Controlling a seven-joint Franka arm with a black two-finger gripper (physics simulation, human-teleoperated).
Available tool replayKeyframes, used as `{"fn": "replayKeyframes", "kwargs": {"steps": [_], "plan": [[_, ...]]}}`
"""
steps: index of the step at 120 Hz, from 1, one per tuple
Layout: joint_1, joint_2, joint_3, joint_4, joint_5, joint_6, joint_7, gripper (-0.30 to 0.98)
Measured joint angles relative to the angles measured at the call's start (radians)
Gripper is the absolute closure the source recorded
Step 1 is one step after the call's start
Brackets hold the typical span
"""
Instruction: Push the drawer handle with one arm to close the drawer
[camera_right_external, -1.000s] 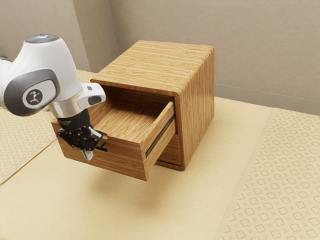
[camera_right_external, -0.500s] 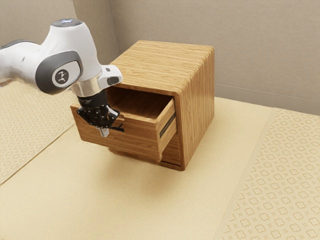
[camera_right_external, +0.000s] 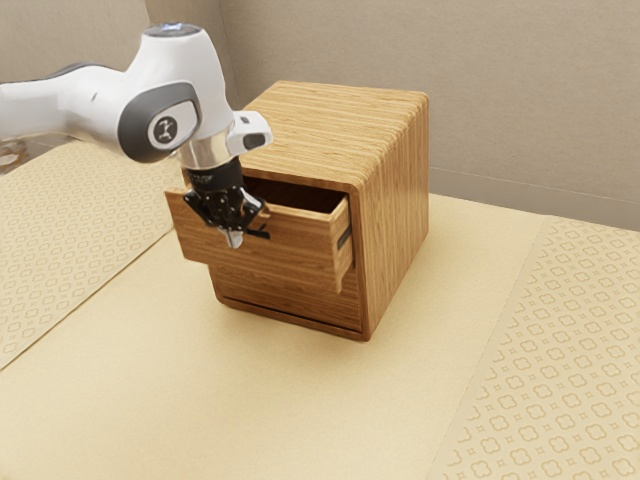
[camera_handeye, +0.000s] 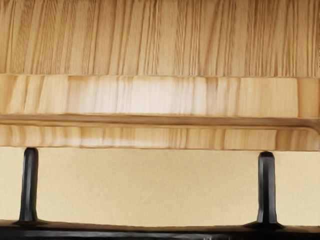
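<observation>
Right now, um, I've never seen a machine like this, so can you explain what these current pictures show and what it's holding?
The machine is one white robot arm ending in a black gripper, its hand. The exterior view is taken from beside the arm; the wrist view comes from a camera on the hand, so it shows wood and the handle close up.

On the pale surface stands a wooden cabinet with its upper drawer partly open. The drawer has a black handle on two posts. The gripper is at the drawer's front, by the handle. I can't tell whether it grips the handle or only rests against it.
</observation>
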Motion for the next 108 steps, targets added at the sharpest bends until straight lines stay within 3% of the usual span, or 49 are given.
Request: {"fn": "replayKeyframes", "kwargs": {"steps": [86,97,108], "plan": [[0.006,0.198,0.017,0.218,0.020,0.002,0.094,0.79],[0.006,0.172,0.017,0.182,0.008,0.002,0.103,0.79],[0.010,0.018,0.016,0.057,-0.020,-0.009,0.106,0.79]]}}
